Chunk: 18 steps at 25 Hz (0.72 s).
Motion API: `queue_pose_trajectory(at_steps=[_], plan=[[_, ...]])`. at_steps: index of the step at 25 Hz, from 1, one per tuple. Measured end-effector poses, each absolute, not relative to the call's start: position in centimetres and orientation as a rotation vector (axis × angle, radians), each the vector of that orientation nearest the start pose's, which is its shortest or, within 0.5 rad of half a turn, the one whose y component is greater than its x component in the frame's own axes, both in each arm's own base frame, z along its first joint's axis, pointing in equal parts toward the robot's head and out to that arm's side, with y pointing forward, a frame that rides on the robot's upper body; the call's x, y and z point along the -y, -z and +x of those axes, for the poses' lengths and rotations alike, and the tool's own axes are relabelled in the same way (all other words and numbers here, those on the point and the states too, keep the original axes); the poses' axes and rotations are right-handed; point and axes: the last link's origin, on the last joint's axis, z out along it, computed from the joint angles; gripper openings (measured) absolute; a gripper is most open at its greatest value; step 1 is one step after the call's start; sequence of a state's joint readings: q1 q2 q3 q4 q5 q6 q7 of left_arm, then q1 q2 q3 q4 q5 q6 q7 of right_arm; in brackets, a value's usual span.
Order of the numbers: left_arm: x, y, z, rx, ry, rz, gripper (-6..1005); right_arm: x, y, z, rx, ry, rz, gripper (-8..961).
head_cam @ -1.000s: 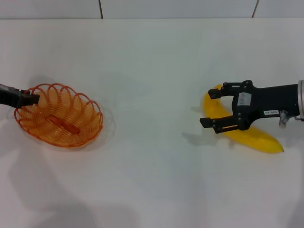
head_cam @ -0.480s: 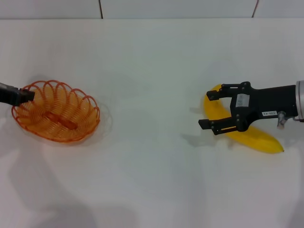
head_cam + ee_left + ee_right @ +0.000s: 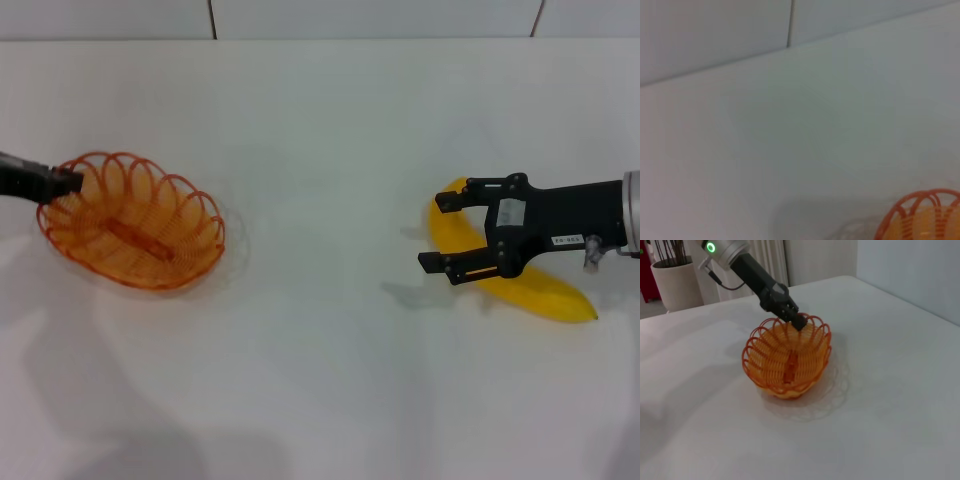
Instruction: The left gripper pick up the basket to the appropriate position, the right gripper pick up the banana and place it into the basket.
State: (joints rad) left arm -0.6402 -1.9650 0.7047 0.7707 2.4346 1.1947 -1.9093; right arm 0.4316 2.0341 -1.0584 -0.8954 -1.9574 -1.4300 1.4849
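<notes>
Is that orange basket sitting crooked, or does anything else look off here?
Yes, the basket is tilted: the left end effector grips its rim and lifts that side. The banana lies flat and whole under the open right end effector. Nothing is spilled or damaged.

- One small oval orange wire basket [image 3: 131, 221] with a looped rim.
- One curved bright yellow banana [image 3: 540, 288].
- Two black two-fingered metal grippers: left gripper [image 3: 68, 182], right gripper [image 3: 436, 231].
- One white table [image 3: 320, 380].
</notes>
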Motion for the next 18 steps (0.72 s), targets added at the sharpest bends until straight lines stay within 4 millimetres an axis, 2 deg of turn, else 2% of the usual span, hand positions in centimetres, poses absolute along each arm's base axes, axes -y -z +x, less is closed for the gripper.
queue_pose_trajectory(at_steps=[10,18], plan=[[-41.1,-6.3,-28.6,0.93,0.13,-2.377,122,-33.2,-0.3,26.1,-0.455,-0.338,-2.827,878],[-41.4,-6.2,-28.0,0.905,0.166,-2.385,111,-33.2,-0.2,26.1,-0.455,-0.337,-2.828,878]])
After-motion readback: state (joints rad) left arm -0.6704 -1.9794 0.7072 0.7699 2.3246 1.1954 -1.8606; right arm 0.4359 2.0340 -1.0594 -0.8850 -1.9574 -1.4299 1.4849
